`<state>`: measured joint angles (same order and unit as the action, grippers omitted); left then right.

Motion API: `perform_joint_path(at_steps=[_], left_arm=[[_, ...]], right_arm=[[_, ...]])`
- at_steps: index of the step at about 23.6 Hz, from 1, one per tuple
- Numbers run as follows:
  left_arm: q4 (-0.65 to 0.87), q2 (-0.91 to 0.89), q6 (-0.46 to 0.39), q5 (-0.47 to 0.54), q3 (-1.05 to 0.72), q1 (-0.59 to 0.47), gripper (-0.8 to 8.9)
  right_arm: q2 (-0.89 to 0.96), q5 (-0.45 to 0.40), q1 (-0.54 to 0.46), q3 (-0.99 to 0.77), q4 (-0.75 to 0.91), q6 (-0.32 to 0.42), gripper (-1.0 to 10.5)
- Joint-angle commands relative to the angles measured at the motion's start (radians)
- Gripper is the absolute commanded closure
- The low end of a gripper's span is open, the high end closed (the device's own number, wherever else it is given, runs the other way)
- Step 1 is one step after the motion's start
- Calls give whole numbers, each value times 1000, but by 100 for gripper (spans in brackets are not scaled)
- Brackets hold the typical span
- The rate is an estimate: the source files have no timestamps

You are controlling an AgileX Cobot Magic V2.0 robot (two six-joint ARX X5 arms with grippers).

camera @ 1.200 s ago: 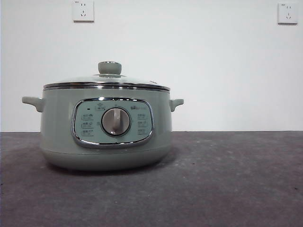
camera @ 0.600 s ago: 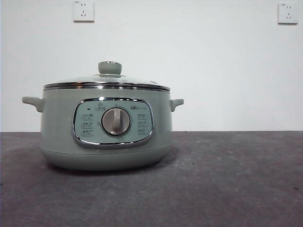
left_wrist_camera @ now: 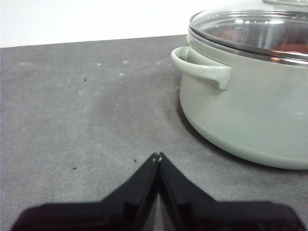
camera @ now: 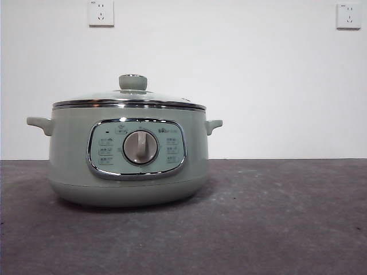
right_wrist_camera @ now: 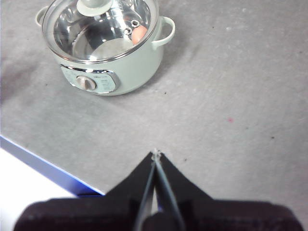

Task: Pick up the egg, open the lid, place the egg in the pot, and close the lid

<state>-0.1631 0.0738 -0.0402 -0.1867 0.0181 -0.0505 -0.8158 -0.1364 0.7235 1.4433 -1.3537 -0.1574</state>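
Egg [right_wrist_camera: 139, 34] placement is what you should check first: through the glass of the lid [right_wrist_camera: 103, 28] you can see it lying inside the pot [right_wrist_camera: 109, 67], against the wall on the side nearer one handle [right_wrist_camera: 165, 30]. The lid sits flat and centred on the pot's rim, knob [camera: 133, 82] upright, so from how things lie the task looks as good as finished.

Take the pot as your landmark. The left end effector [left_wrist_camera: 157, 156] is clenched on nothing, tips pressed together, low over the worktop [left_wrist_camera: 72, 110] just beside the pot, facing its other side handle [left_wrist_camera: 202, 69]. The right end effector [right_wrist_camera: 155, 154] is likewise clenched and empty, high above the worktop and well apart from the pot, looking down on the dial side.

If you judge that anything is left, the left arm is clearly the nearer one, though it sits below the level of the rim; the knob lies up and across from it. The right arm has the clear downward line to the knob but much farther to travel.
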Motion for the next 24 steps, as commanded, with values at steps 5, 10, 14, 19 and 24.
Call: perform_joint_path(at_steps=[5,10,14,19,24], left_arm=[[4,8,7,-3,-9,-4,817],[4,8,7,-3,-9,-4,817],[4,8,6,-3,-9,-4,817],[4,8,7,-3,-9,-4,817],[4,8,6,-3,-9,-4,817]], right_arm=[[179,62,-309,-175,417,172,946],[460,105,-578,-665,858,191,946],[600,122,-650,-946,1058,183,946],[727,121,-672,-1197,1187,183,946],[803,121,-672,-1339,1204,175,946]])
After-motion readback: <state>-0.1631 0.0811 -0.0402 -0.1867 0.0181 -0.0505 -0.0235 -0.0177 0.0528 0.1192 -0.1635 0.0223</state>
